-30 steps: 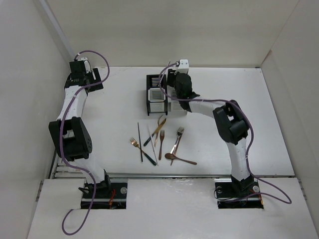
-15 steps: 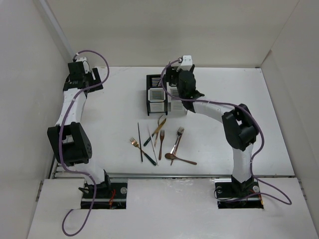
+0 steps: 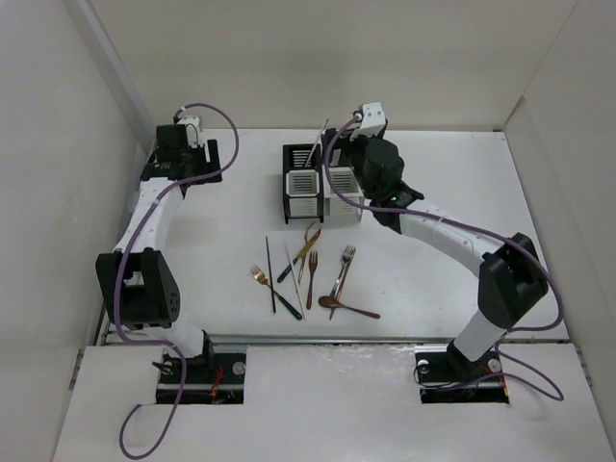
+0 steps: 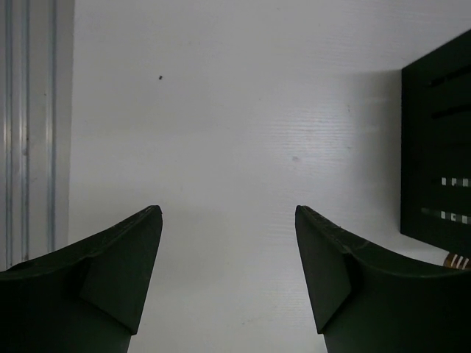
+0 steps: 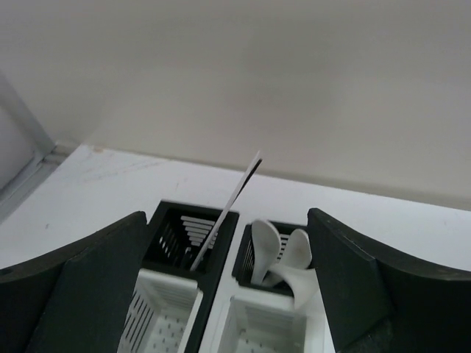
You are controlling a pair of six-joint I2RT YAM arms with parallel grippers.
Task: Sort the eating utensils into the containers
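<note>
Right wrist view looks down on the containers (image 5: 218,279), a joined pair of square caddies with slotted walls. The left one, black-rimmed (image 5: 168,210), holds one slim stick (image 5: 234,200), pale with a dark tip. It stands steeply and leans up toward the right and the back wall. The next one holds glossy white soup spoons (image 5: 266,246), rounded ends up.

The right gripper (image 5: 227,213) hangs over the pair with its jaws spread wide and nothing between them. The left gripper (image 4: 227,209) is parted too, with nothing in it, over bare white table (image 4: 221,110) just left of the black caddy's side.

Seen from the top, the loose utensils (image 3: 310,277) lie fanned on the table nearer the arm bases: copper forks (image 3: 345,265), a thin black chopstick (image 3: 270,274) and dark-handled pieces. Most point roughly near-to-far. A copper spoon (image 3: 346,308) lies more crosswise.
</note>
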